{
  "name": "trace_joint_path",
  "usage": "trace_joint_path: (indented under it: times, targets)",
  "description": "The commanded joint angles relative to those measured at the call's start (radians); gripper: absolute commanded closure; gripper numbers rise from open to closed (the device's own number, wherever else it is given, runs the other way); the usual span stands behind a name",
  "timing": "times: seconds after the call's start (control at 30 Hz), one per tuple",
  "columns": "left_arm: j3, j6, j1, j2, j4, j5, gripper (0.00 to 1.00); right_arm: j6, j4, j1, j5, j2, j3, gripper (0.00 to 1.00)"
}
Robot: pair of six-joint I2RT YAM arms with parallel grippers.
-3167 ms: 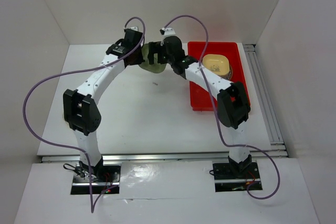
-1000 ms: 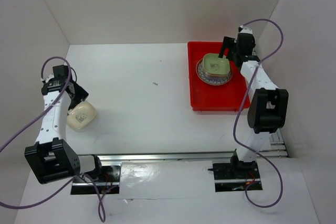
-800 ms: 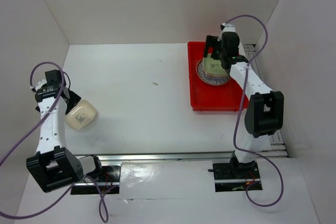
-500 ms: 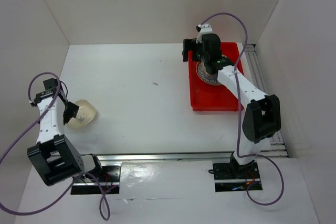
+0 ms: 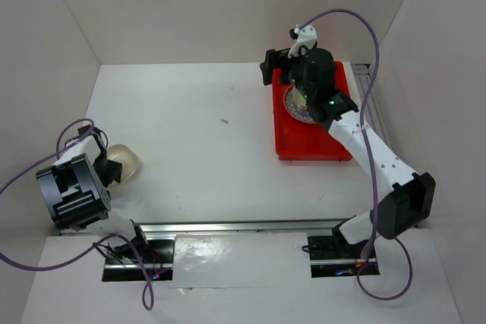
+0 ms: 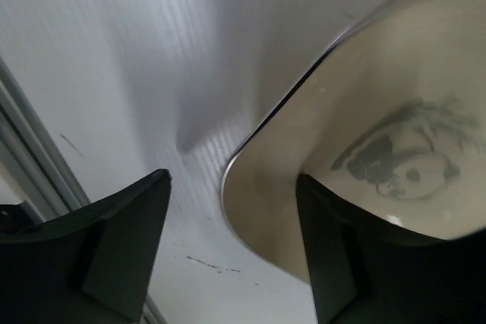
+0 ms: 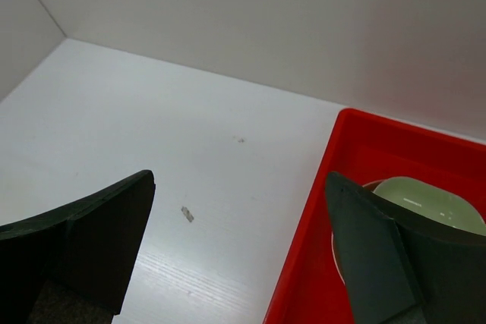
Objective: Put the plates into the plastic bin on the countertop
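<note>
Compared with half a second ago, your right arm has swung further out and stretched, but the right gripper [image 5: 273, 70] is still at the far-left corner of the red bin [image 5: 313, 147]. Your left arm has folded back into the near-left corner beside the cream dish [image 5: 123, 162]. The right gripper's jaws are spread wide with nothing in them. In the wrist view it hangs above the white countertop [image 5: 197, 134] just left of the bin's left wall. The green dish [image 7: 427, 201] sits in the bin on the round plate [image 5: 292, 103], off to the side behind one finger [image 7: 380, 263]. The left gripper [image 6: 231, 180] is spread apart too, down low at the cream dish. The dish's rounded corner sits right between the fingers, one finger [image 6: 342, 263] over its inside with the panda-looking print, the other out over the countertop. You can't tell from here whether either finger is touching the rim. That dish lies on the countertop, well apart from the bin.
</note>
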Motion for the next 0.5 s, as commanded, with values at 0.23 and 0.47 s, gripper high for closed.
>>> trace_joint_path:
  times: [0.23, 0.47]
  targets:
    - [-0.031, -0.025, 0.006, 0.148, 0.163, 0.055, 0.61, -0.040, 0.065, 0.069, 0.086, -0.077, -0.029, 0.00]
    - [0.012, 0.018, -0.120, 0.134, 0.163, 0.077, 1.00, -0.040, 0.065, 0.099, 0.010, -0.041, -0.018, 0.00]
